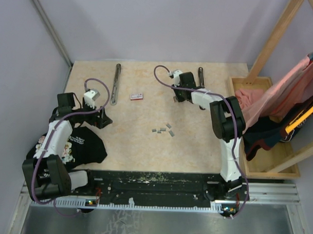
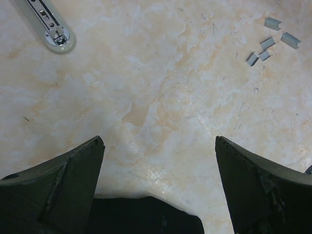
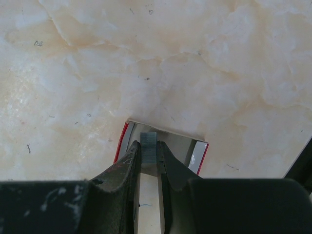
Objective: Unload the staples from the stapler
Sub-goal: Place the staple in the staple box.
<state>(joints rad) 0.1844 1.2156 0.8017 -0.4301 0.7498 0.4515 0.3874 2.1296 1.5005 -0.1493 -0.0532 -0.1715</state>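
Gripping a short strip of staples (image 3: 148, 139), the right gripper (image 3: 148, 151) is clamped on it, with a red-and-white box (image 3: 193, 148) just past its tips; the left gripper (image 2: 159, 141) hangs wide apart. Judgement: lower the strip into the open box before release, to avoid scatter.

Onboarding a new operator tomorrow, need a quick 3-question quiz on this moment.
1. True or false: the left gripper is shut on a staple strip.
2. What does the right gripper pinch? A) a pencil B) a strip of staples C) nothing
3. Which wrist view shows the loose staples lying on the table?
Key: 1 false, it stands open and empty. 2 B. 3 the left wrist view.
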